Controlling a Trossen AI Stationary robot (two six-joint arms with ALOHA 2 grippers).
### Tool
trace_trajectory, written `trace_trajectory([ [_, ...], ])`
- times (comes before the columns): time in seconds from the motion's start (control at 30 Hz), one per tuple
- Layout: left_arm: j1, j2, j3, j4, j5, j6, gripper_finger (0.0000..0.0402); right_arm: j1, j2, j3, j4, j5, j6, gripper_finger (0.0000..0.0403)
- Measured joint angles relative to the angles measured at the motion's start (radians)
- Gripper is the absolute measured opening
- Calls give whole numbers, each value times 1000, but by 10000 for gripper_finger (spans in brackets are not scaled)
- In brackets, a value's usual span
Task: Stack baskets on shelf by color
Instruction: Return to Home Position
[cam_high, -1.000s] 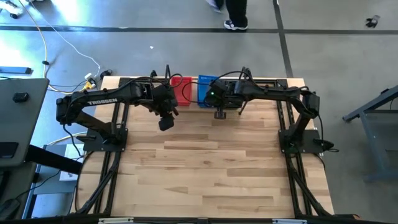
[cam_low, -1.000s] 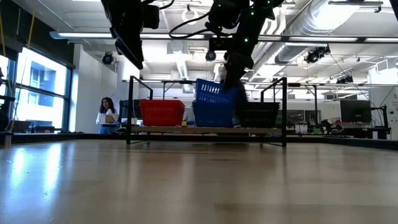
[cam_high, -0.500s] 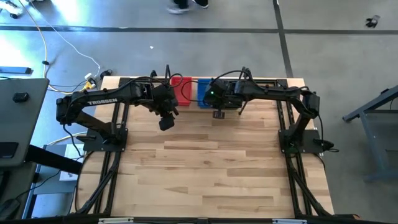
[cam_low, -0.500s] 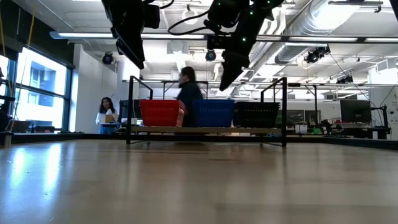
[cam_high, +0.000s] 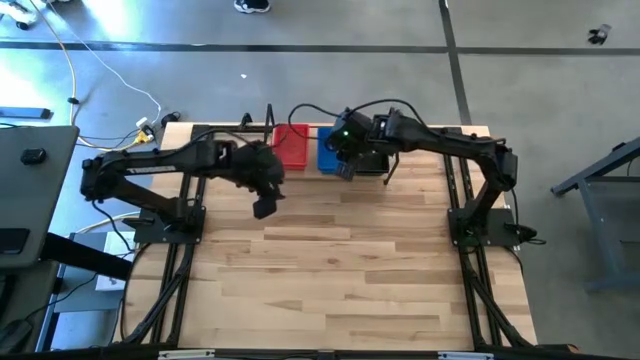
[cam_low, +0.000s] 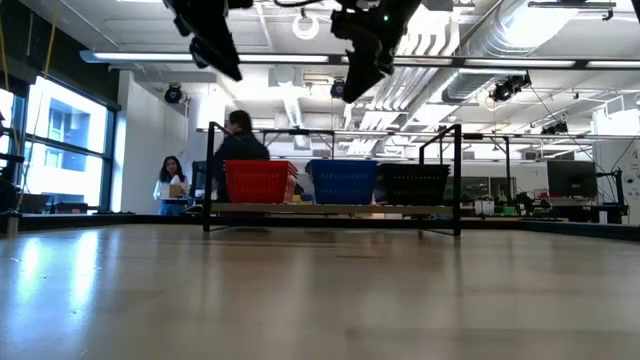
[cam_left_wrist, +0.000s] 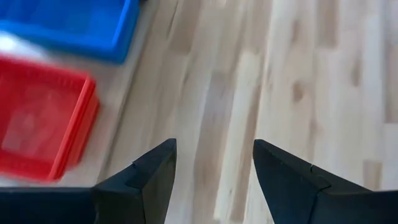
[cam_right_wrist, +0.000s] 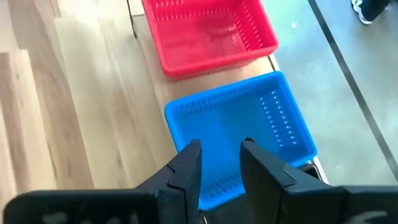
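Observation:
On the shelf (cam_low: 300, 208) at the table's far edge, three basket stacks rest on their bottoms: red baskets (cam_low: 260, 181), blue baskets (cam_low: 343, 181) and black baskets (cam_low: 413, 184). My right gripper (cam_right_wrist: 221, 165) hangs open above the blue baskets (cam_right_wrist: 239, 134), clear of them, with the red baskets (cam_right_wrist: 208, 34) beside. My left gripper (cam_left_wrist: 214, 168) is open over the bare tabletop, near the red baskets (cam_left_wrist: 43, 124), with nothing between its fingers. In the high view the right arm covers the black baskets.
Black wire uprights (cam_low: 458, 180) stand at both ends of the shelf. The wood-plank tabletop (cam_high: 340, 270) stretches from the shelf to the near edge. Beyond the table, a person (cam_low: 238, 140) passes behind the shelf and another (cam_low: 172, 185) stands farther off.
My right gripper has let go of a blue basket, which was tilted above the blue stack and now sits level in it. The gripper has then risen clear. My left gripper has drawn back a little toward the near left. A person has walked leftward behind the shelf.

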Motion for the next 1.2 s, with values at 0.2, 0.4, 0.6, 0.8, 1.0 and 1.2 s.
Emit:
trace_trajectory([
  [0.2,-42,-131,-156,213,1,-40,202,6,0,72,-55,0,62,96],
  [0.4,-74,-282,-350,402,1,-98,202,7,0,130,-69,0,122,96],
  [0.6,-109,-433,-527,589,0,-122,202,7,0,211,-71,2,173,96],
  [0.8,-153,-582,-695,769,0,-135,202,7,0,309,-81,3,218,96],
  [1.0,-199,-728,-861,933,-2,-165,202,7,0,387,-82,9,223,96],
  [1.2,-212,-870,-965,949,-7,-185,202,13,2,469,-135,21,244,96],
])
